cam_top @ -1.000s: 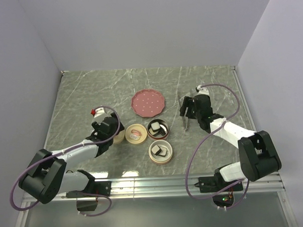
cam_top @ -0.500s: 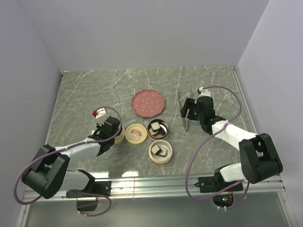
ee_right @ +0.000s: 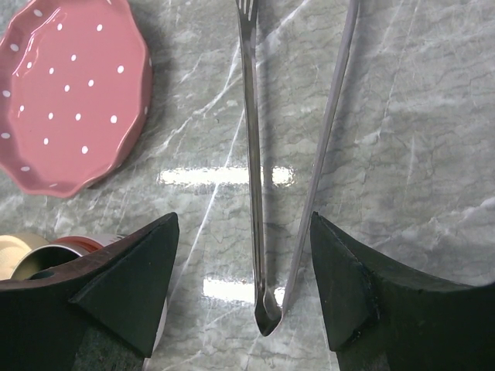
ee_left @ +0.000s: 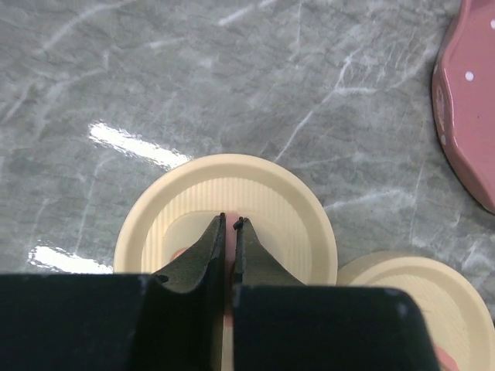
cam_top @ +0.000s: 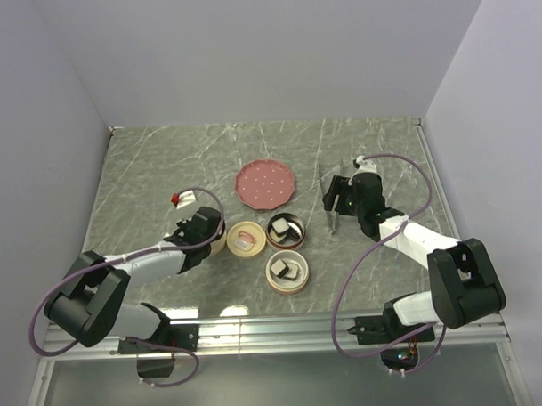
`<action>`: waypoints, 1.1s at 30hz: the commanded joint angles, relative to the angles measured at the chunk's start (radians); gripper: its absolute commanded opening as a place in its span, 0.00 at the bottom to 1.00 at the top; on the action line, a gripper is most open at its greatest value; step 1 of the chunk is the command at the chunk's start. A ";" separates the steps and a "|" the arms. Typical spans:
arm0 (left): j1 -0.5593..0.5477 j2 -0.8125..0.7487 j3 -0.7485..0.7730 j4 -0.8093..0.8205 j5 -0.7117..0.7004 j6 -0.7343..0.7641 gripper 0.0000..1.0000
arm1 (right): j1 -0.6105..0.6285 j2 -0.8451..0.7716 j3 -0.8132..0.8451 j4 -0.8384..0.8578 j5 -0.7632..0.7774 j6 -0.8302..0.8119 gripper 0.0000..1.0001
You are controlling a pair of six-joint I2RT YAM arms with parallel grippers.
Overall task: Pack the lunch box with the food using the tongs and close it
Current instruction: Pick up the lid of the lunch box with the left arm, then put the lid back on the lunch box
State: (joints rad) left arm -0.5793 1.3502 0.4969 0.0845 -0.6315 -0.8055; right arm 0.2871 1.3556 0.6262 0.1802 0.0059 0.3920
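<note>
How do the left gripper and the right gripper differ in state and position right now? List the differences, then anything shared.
Jaws: the left gripper is shut, fingers almost touching; the right gripper stands wide open.
Position: the left gripper sits over a round cream lid; the right gripper straddles the tongs lying on the table.
Shared: both have black fingers and point down at the table.

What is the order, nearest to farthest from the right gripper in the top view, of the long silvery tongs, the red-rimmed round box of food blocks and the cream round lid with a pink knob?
1. Silvery tongs: directly under the right gripper.
2. Red-rimmed box: lower left of it.
3. Cream lid: farther left, beside that box.
</note>
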 commanded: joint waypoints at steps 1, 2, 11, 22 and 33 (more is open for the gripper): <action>-0.013 -0.019 0.061 -0.049 -0.092 0.018 0.00 | -0.008 -0.019 -0.010 0.051 -0.003 -0.007 0.75; -0.013 -0.025 0.077 -0.060 -0.106 0.023 0.00 | -0.008 -0.021 -0.014 0.053 -0.003 -0.007 0.75; -0.013 -0.100 0.157 -0.065 -0.091 0.127 0.00 | -0.008 -0.044 -0.034 0.070 0.006 -0.001 0.75; -0.027 -0.142 0.249 0.083 0.206 0.261 0.00 | -0.011 -0.182 -0.077 0.065 0.087 0.008 0.75; -0.159 0.136 0.449 0.118 0.332 0.319 0.00 | -0.009 -0.502 -0.210 0.050 0.186 0.010 0.76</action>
State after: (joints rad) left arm -0.7219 1.4292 0.8772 0.1509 -0.3836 -0.5167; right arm 0.2829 0.9081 0.4339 0.2203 0.1436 0.4000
